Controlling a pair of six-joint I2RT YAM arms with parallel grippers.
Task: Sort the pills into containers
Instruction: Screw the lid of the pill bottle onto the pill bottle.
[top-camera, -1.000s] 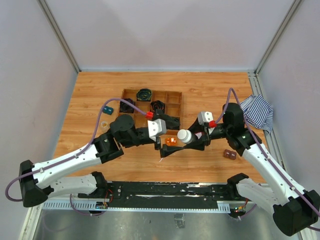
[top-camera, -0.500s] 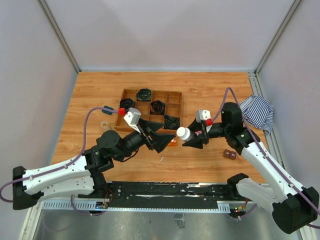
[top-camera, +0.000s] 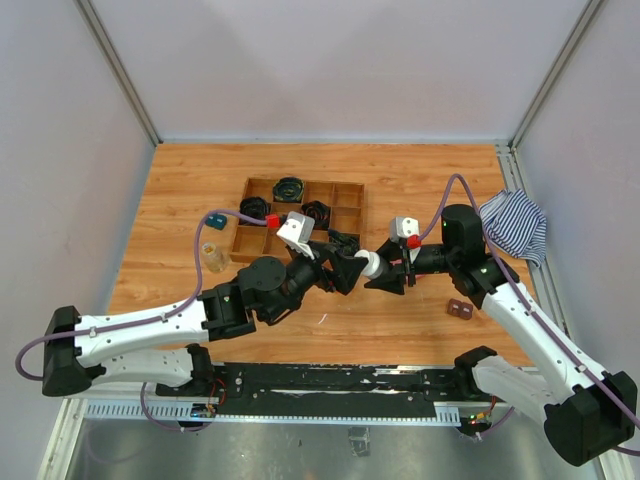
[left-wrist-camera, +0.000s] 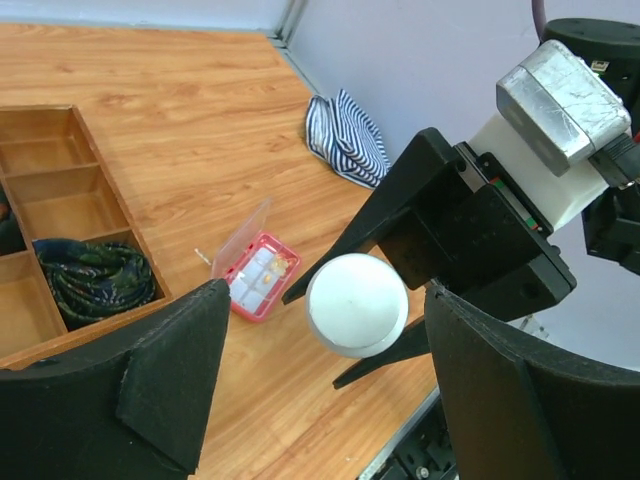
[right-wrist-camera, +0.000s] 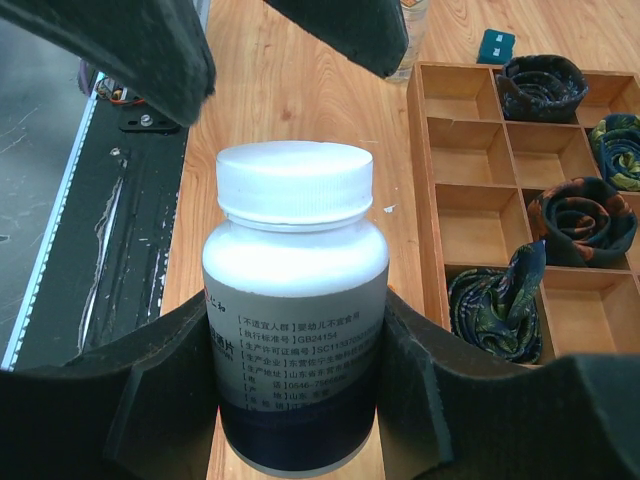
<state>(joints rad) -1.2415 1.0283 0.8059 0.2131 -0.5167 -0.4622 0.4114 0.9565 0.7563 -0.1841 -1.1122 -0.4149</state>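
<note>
The right fingers are clamped on the lower body of the small white bottle with a white screw cap, one black pad on each side. They hold it off the wooden counter around the middle of the scene, tipped over so the cap points left.

Facing it, the left fingers stand spread wide, one on either side of that cap. A gap shows on both sides, so they grip nothing.

Just beyond the two arms, on the far side, sits the large wooden compartment tray with dark coiled rolls in several cells. To the left of the tray, the small clear cylindrical vial stands upright on the boards, with a little teal block just beyond it.

Over on the right, near the right forearm, the flat pink translucent rectangular box lies with its lid hinged open and small pale pieces in its cells. A blue-and-white striped cloth is bunched at the right edge.
</note>
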